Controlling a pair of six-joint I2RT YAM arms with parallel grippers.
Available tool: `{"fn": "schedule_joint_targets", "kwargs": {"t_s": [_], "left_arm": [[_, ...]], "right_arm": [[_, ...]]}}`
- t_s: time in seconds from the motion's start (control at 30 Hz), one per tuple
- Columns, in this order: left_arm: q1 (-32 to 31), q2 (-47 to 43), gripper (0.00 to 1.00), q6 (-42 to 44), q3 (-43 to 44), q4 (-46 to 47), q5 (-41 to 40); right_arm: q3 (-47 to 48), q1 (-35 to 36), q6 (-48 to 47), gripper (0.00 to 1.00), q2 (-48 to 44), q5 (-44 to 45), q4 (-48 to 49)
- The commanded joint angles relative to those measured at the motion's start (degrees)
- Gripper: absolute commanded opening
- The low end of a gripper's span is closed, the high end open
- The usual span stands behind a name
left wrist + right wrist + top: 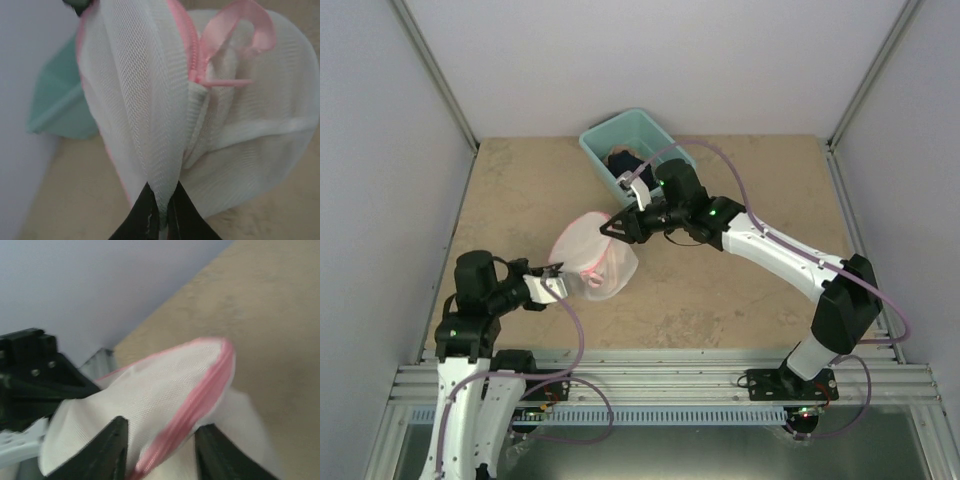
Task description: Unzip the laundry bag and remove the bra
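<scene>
The laundry bag (592, 256), a white mesh pouch with a pink zipper band (200, 400), hangs lifted off the table between my two grippers. My left gripper (558, 271) (162, 194) is shut on a fold of the bag's (135, 100) mesh at its near-left side. The pink zipper pull with a ribbon loop (250, 30) sits near the top of the left wrist view. My right gripper (607, 228) (162, 427) stands open at the bag's (165, 385) far side, its fingers apart on either side of the pink rim. I cannot pick out the bra in any view.
A teal plastic bin (665, 138) stands at the back of the tan table (720, 300), just behind my right wrist, with a dark piece of cloth (623, 160) inside. Grey walls close in the left, right and far sides.
</scene>
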Motion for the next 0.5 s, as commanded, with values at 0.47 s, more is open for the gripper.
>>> {"fn": "schedule_joint_targets", "kwargs": {"t_s": [0.47], "left_arm": [[-7.82,11.44,0.00,-32.68,4.54,-4.58,-9.02]], "right_arm": [[-7.44,16.97,-13.42,0.26,-4.78,15.37,7.90]]}}
